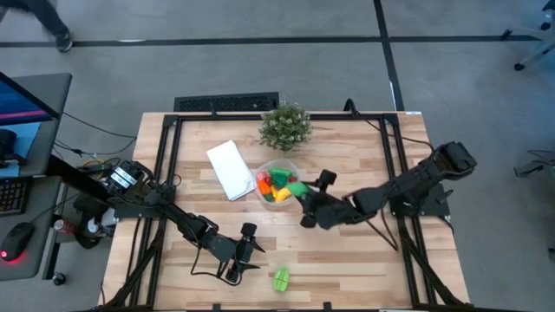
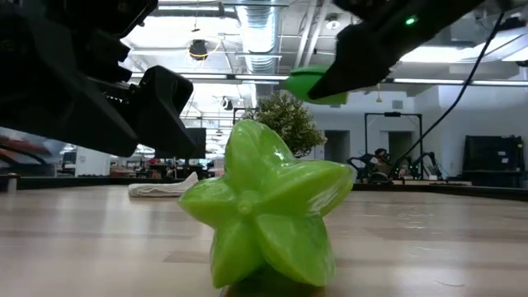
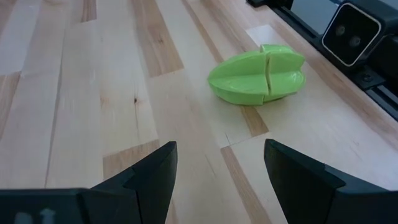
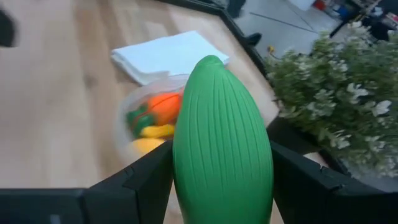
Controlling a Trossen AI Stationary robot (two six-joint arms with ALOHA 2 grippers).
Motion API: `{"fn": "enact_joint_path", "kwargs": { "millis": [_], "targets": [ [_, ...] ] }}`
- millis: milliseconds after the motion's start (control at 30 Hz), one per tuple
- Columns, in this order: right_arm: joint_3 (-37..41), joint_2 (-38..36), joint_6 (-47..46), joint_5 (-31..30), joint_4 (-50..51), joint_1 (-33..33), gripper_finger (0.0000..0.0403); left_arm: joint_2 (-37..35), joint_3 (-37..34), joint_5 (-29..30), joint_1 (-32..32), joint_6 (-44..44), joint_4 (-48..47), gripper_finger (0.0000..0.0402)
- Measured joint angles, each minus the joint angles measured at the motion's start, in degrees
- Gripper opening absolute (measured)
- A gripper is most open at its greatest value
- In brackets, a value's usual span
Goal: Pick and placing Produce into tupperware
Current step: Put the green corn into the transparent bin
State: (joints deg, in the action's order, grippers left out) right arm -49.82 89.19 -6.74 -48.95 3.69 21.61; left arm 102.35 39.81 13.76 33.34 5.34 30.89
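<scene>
The tupperware [image 1: 276, 184] is a round clear bowl in the middle of the table, with orange, yellow, red and green produce inside; it also shows in the right wrist view [image 4: 148, 118]. My right gripper [image 1: 303, 198] is at its right rim, shut on a ribbed green piece [image 4: 221, 137]. A green star-shaped fruit [image 1: 280, 279] lies on its side near the table's near edge [image 3: 257, 76] [image 2: 264, 210]. My left gripper [image 3: 221, 168] hovers open just left of it [image 1: 247, 247], touching nothing. My right gripper pinches the ribbed green piece between its two fingers [image 4: 146, 180], one on each long side. The fingers lie along it, and its rounded tip [image 4: 210, 65] sticks out ahead of them. They reach in from the table's right. The piece is lifted clear [image 2: 318, 82], beside the tupperware's rim.
A flat white rectangular cloth [image 1: 230, 169] lies left of the tupperware. A bushy potted plant [image 1: 285, 126] stands behind it at the far edge. Dark frame rails run along the table's sides [image 1: 165, 165]. Bare wood lies between the star fruit and the tupperware.
</scene>
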Motion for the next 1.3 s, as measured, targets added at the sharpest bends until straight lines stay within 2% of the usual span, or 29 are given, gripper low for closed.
{"fn": "enact_joint_path", "kwargs": {
  "millis": [267,600,800,1167,1300],
  "targets": [
    [0.0,1.6,4.2,7.4,-6.1,-7.6,0.023,0.0,0.0,0.0,0.0,0.0,-0.7,0.0233],
    [0.0,10.3,6.3,13.5,-13.0,-13.2,0.023,0.0,0.0,-0.5,0.0,0.5,-1.8,0.0233],
    [0.0,13.3,5.3,14.5,-13.6,-15.3,0.023,0.0,0.0,-0.5,0.0,1.0,-2.3,0.0233],
    [0.0,13.3,6.7,14.4,-16.6,-15.7,0.023,0.0,0.0,-0.5,0.0,1.5,-3.1,0.0233],
    [0.0,13.3,4.7,14.4,-16.7,-17.6,0.023,0.0,0.0,-0.5,0.0,1.5,-3.1,0.0233]
  ]
}}
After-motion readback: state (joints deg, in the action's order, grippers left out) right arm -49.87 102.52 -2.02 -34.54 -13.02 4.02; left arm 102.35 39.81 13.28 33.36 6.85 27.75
